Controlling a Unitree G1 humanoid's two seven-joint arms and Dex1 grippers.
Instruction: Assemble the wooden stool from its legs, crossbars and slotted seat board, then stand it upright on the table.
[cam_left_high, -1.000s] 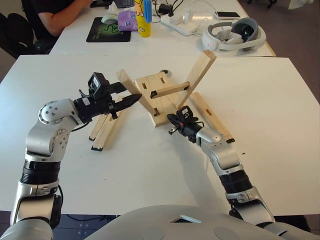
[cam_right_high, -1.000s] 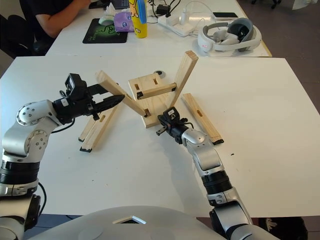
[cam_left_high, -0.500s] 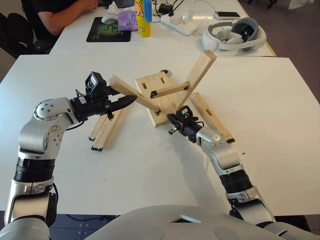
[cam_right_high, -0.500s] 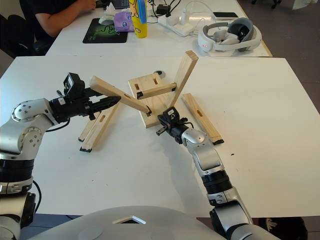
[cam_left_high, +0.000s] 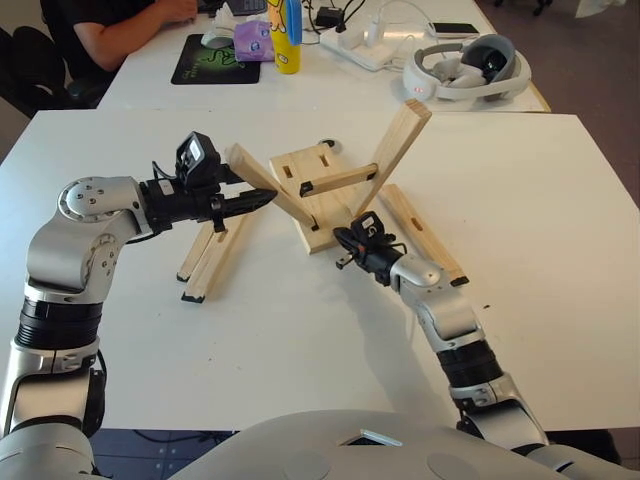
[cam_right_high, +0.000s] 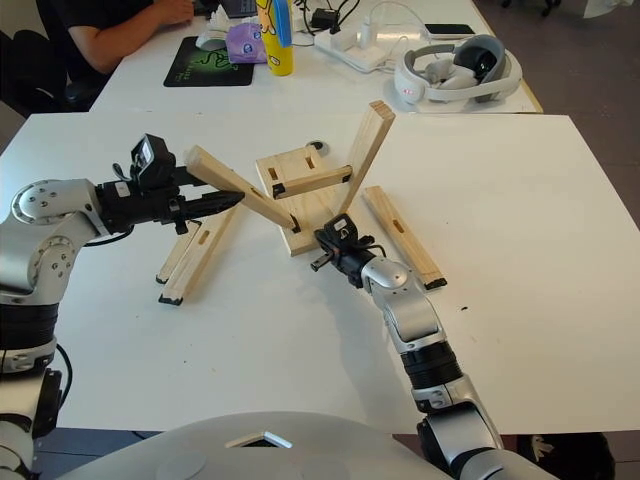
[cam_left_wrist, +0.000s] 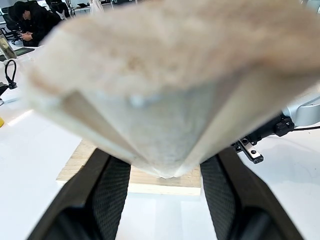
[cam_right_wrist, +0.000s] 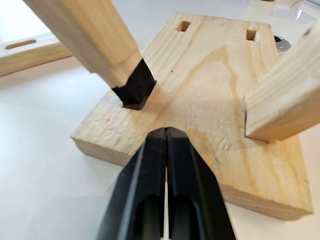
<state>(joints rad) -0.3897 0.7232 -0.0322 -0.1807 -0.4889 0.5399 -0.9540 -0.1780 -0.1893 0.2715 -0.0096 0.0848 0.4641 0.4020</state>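
The slotted seat board (cam_left_high: 300, 170) lies flat mid-table. One leg (cam_left_high: 403, 140) stands slanted in it at the right, joined to a crossbar (cam_left_high: 340, 181). My left gripper (cam_left_high: 258, 200) is shut on a second leg (cam_left_high: 262, 180), which slants up to the left with its black tip (cam_right_wrist: 135, 87) resting at a slot in the board's front corner. The fingers (cam_left_wrist: 107, 200) flank that leg in the left wrist view. My right gripper (cam_left_high: 346, 252) is shut, its tips (cam_right_wrist: 166, 145) against the board's near edge. One more leg and a crossbar lie to the left, another (cam_left_high: 422, 235) leg to the right.
A second table behind carries a headset (cam_left_high: 467, 68), a yellow bottle (cam_left_high: 289, 40), a purple pack (cam_left_high: 254, 42) and a dark mat (cam_left_high: 208, 58). A small metal ring (cam_left_high: 328, 143) lies just beyond the board. White tabletop (cam_left_high: 300, 340) stretches toward me.
My left arm's elbow has swung outward to the left, and the held leg has tilted slightly while its tip stays at the board. The right arm has kept still.
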